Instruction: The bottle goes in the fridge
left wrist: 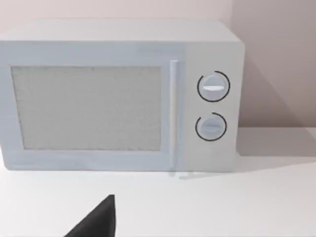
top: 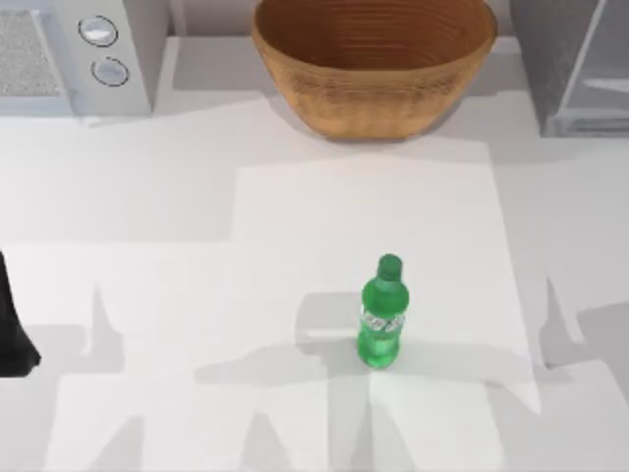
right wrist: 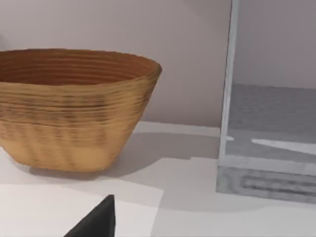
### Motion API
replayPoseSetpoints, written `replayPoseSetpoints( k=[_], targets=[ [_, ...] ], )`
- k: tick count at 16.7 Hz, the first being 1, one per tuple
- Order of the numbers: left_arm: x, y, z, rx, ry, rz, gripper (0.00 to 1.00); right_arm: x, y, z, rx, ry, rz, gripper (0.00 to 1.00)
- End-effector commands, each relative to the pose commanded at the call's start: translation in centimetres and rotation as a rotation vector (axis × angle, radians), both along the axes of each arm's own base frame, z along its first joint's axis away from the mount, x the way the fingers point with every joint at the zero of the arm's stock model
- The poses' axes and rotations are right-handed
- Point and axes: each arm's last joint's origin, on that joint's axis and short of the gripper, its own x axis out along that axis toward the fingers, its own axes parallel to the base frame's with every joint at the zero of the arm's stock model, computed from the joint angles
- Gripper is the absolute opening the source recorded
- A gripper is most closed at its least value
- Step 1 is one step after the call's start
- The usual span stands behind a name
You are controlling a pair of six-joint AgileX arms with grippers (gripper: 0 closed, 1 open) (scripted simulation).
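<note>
Green translucent plastic, upright on the white worktop (top: 197,295): the bottle (top: 381,315), a little right of centre in the top view, toward the near edge, with nothing touching it. Green screw cap (top: 389,265) on top, pale label band (top: 381,322) round the middle; markings on the band too small to read.

Far right corner, well apart from the bottle: the fridge (top: 550,59), dark speckled grey side and a pale panel. Nearer in the right wrist view (right wrist: 266,182): a pale upright edge, grey surfaces behind it and a speckled grey base.

Between the two appliances at the back: a woven tan basket (top: 373,59), seen from above into its ribbed inside, and from the right wrist as a flaring side wall (right wrist: 69,113).

Far left corner: a white box (top: 59,59) with two round knobs (top: 98,30). Front-on from the left wrist (left wrist: 118,98): a mesh door window, a vertical handle and the knobs (left wrist: 213,87) stacked one above the other; no writing legible.

Left gripper (left wrist: 98,223): a dark tip low in its wrist view, facing the white box; left arm (top: 12,339) parked at the worktop's left edge. Right gripper (right wrist: 98,222): a like dark tip, facing basket and fridge. Spread or pressed together: cannot tell for either.
</note>
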Motion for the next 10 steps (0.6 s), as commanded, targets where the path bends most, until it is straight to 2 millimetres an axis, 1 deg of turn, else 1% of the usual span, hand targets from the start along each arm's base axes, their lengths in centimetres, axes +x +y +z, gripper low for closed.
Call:
replayPoseSetpoints(
  k=[3, 5, 8, 10],
  targets=[
    [0.0, 0.0, 0.0, 0.000, 0.000, 0.000, 1.00, 1.6, 1.9, -0.3, -0.007, 0.025, 0.103, 1.00],
    [0.0, 0.0, 0.0, 0.000, 0.000, 0.000, 1.00, 2.7, 3.4, -0.9, -0.015, 0.046, 0.176, 1.00],
    [0.0, 0.0, 0.0, 0.000, 0.000, 0.000, 1.00, 3.8, 6.0, -2.5, -0.029, 0.080, 0.285, 1.00],
    [0.0, 0.0, 0.0, 0.000, 0.000, 0.000, 1.00, 4.1, 7.8, -3.9, -0.040, 0.102, 0.356, 1.00]
  ],
)
